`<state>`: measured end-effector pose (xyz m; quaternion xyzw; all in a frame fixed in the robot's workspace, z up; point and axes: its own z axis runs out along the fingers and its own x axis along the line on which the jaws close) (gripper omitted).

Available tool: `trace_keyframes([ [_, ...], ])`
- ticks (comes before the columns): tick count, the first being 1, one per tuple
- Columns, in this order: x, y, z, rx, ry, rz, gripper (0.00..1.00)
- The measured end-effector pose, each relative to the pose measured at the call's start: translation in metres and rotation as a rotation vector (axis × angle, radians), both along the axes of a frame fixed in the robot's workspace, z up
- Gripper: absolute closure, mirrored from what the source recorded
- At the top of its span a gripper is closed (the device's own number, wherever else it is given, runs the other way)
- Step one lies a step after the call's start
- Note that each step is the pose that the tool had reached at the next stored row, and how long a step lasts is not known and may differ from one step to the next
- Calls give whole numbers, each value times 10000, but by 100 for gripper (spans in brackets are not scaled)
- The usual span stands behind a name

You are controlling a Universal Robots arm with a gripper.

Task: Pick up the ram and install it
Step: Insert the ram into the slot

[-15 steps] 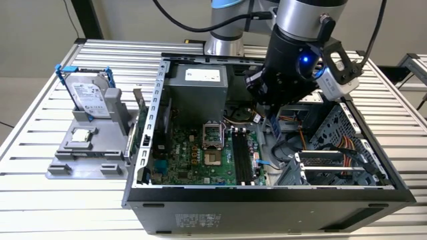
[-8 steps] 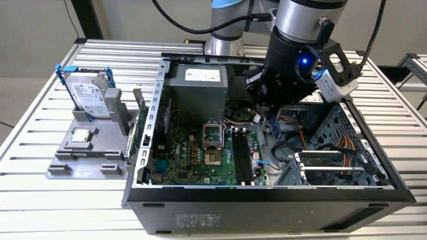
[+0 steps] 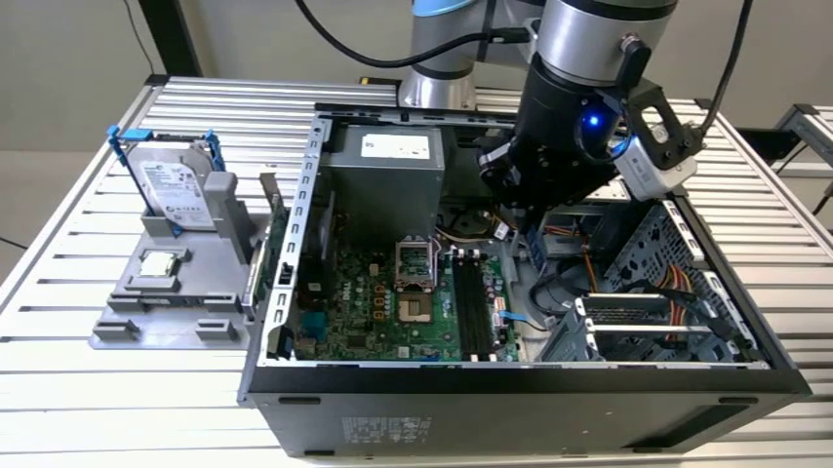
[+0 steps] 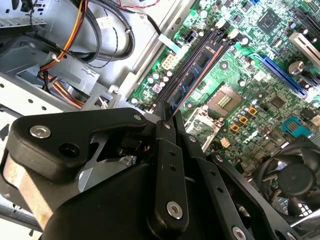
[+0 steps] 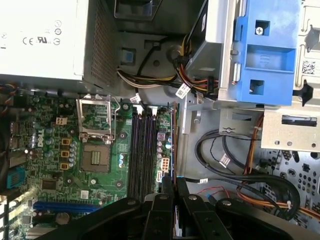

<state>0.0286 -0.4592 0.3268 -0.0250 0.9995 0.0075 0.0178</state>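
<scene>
Off at the exterior view's left, the hard drive (image 3: 176,185) stood upright in its grey stand (image 3: 156,302), well apart from the work. You had nothing to do there.

Next over sat the open computer case (image 3: 521,390) with the green motherboard (image 3: 377,302) lying flat inside. The black memory slots (image 5: 142,150) ran along it beside the processor socket (image 5: 95,157), and they looked empty.

Further toward the exterior view's right, the gripper (image 5: 173,182) hung over the case interior. Its fingers (image 4: 170,150) were pinched narrow on the ram (image 4: 192,72), a thin blue stick with dark chips. Seen edge-on in the first wrist view, the stick reached out from the fingertips above the board, running roughly parallel to the slots. It looked set just to the side of them and not yet seated, though I couldn't tell the height.

My read: you were at the line-up stage, carry done, insertion not begun. To do it well, you needed to:
- square the stick's long edge over one slot
- keep it upright, no tilt
- come down straight and press evenly so both ends seat together

Loose cables (image 5: 225,160) lay close by on that side, so a snag looked possible.
</scene>
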Motion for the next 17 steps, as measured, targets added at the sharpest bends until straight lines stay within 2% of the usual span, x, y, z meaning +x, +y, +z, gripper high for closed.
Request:
trace_keyframes([
  [12,0,2,-89,-79,0,-27,100],
  [17,0,2,-141,-92,2,-409,100],
])
